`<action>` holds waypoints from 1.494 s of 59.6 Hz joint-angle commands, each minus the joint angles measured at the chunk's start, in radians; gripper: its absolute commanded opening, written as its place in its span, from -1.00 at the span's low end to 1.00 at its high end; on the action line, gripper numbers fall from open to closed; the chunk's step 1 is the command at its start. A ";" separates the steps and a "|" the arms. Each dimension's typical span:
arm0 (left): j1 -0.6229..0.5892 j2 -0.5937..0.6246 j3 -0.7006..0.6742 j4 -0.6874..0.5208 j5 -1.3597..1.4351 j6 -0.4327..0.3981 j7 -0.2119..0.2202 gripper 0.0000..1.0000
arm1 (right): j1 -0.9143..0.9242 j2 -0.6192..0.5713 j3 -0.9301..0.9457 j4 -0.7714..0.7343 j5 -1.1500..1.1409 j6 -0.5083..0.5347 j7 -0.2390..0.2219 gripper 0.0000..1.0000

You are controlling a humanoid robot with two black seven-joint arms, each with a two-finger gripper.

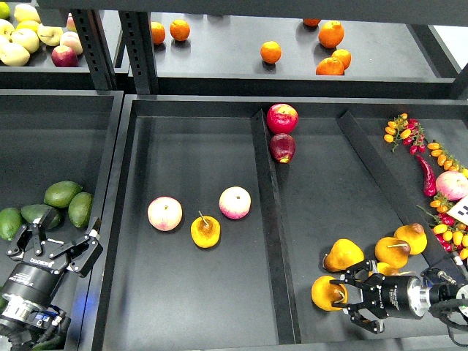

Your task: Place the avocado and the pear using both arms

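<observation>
The dark green avocado (38,213) lies in the left bin among paler green avocados (63,193). My left gripper (57,240) is open just in front of it, its fingers spread to either side, not touching it as far as I can tell. The plump yellow-orange pear (326,291) with a dark dimple lies at the front of the right compartment. My right gripper (346,298) is open, with its fingertips (342,279) at the pear's right side.
Other yellow pears (343,254) lie just behind my right gripper. An orange pear with a long stem (205,231) and two pink apples (165,213) lie in the middle compartment. Two red apples (281,118) lie by the divider. Peppers and small tomatoes (439,197) lie at the right.
</observation>
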 commanded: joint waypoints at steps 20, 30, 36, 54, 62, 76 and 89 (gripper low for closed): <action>-0.001 0.000 -0.008 0.002 0.000 0.000 0.000 0.99 | 0.006 0.000 0.040 0.038 0.012 0.000 0.000 0.47; -0.002 0.000 -0.018 -0.001 0.000 0.000 0.000 0.99 | 0.002 0.015 0.135 0.056 0.035 0.000 0.000 0.64; -0.002 0.000 -0.021 -0.003 0.000 0.000 0.000 0.99 | 0.005 0.043 0.208 0.073 0.076 -0.009 0.000 0.69; -0.038 0.000 -0.063 0.006 0.003 0.000 0.000 0.99 | 0.009 0.335 0.642 -0.018 0.092 -0.014 0.000 0.86; -0.065 0.000 -0.087 0.008 0.003 0.000 0.000 0.99 | 0.040 0.437 0.741 -0.078 0.092 -0.015 0.000 0.89; -0.151 0.000 -0.107 0.035 0.005 0.000 0.000 0.99 | 0.083 0.570 0.850 -0.183 0.099 -0.015 0.000 0.97; -0.228 0.000 -0.107 0.068 0.009 0.000 0.000 0.99 | 0.084 0.612 0.952 -0.223 0.099 -0.014 0.000 0.98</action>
